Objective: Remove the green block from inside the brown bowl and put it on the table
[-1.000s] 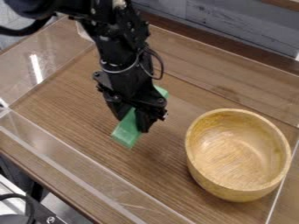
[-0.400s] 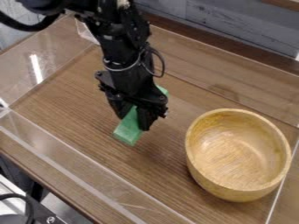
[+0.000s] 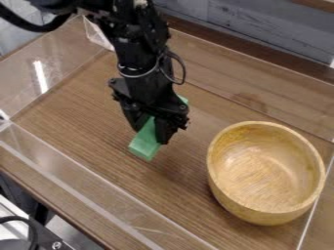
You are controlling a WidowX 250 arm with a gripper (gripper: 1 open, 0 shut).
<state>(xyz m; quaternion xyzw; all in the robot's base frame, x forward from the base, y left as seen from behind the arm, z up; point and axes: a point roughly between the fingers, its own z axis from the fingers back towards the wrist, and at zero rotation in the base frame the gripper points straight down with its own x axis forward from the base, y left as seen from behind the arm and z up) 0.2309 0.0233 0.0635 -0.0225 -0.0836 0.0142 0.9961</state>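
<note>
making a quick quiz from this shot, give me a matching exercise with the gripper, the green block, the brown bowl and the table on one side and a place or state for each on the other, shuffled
Things:
1. gripper
2. green block
3. brown bowl
4. table

Places or states:
A. empty, at the right side
B. shut on the bar, pointing down
C. walled with clear acrylic along its edges
D. tilted, held in the gripper, left of the bowl

Pairs: 1-B, 2-D, 3-A, 4-C
</note>
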